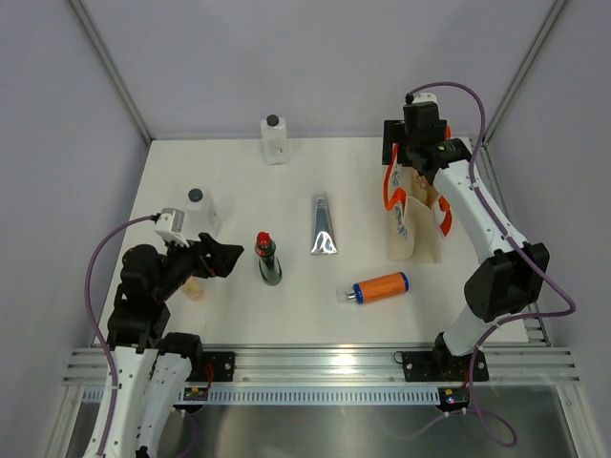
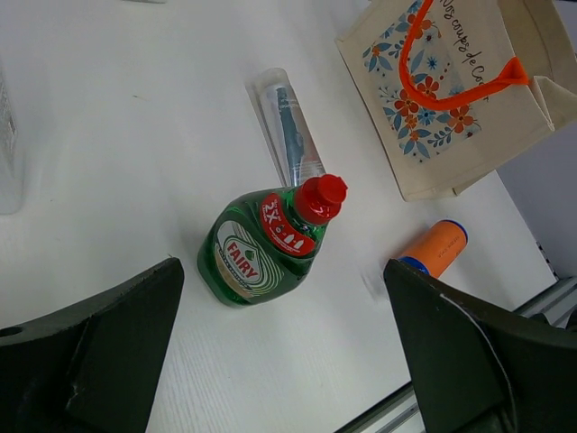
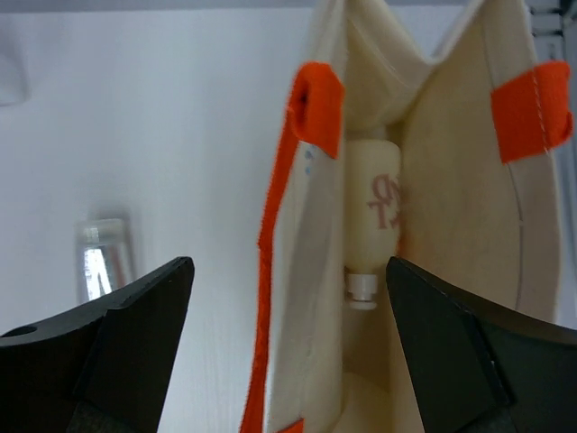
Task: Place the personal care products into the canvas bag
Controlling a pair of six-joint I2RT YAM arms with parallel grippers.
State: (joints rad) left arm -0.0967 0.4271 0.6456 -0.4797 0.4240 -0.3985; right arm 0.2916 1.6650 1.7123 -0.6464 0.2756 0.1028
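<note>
Partly hidden beneath left arm (image 1: 151, 274): peach bottle (image 1: 195, 289).

The overhead camera looks steeply down from behind the near edge, far enough to take in the whole table (image 1: 363, 191). The left wrist camera sits low at the near left, facing right across the tabletop. It is close to the green bottle (image 2: 261, 248), with the silver tube (image 2: 293, 135), orange bottle (image 2: 435, 246) and bag (image 2: 433, 108) farther off. The right wrist camera hangs close over the bag's open mouth, looking down at a cream bottle (image 3: 372, 207) inside. All three views show the bag; overhead and left wrist share the other three items.
</note>
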